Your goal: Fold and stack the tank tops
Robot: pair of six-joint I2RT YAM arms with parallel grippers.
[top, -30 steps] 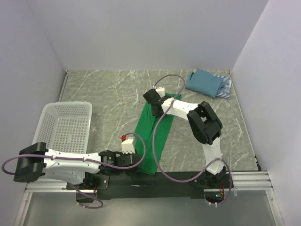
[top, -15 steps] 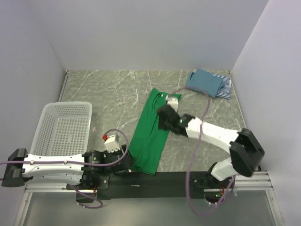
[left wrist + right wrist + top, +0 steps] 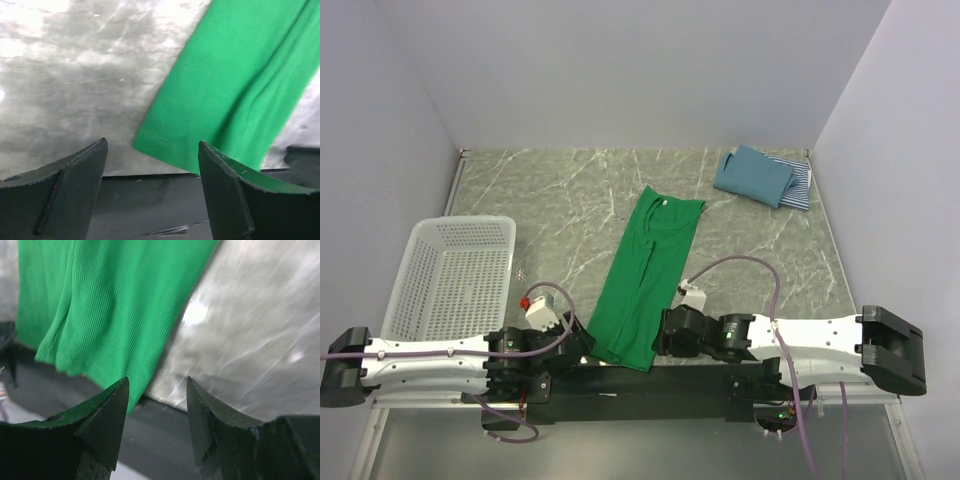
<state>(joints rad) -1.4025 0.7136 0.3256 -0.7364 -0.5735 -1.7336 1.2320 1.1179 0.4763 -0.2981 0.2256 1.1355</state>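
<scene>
Left wrist view: the left gripper (image 3: 152,145) has its fingers spread wide and grips nothing; the near-left hem corner of the green tank top (image 3: 235,85) lies on the table (image 3: 75,75) just ahead of the gap. In the right wrist view the right gripper (image 3: 157,382) has its jaws apart too, less wide and empty, facing the hem's other corner. From the top external view both grippers sit low at the near table edge, left gripper (image 3: 582,345) and right gripper (image 3: 665,335) flanking the hem. The green tank top (image 3: 650,275) runs away from them as a long narrow strip, neckline at the far end. The fabric looks like a thin ribbed knit — light, limp, likely to sag and slide between pinch points, not fragile. Best hold, I judge: pinch each hem corner through all layers, then carry the hem toward the neckline. At the far right corner, well apart, the teal tank top (image 3: 755,172) lies folded on the striped tank top (image 3: 802,187) — the stack. The white basket (image 3: 460,222) stands at left.
</scene>
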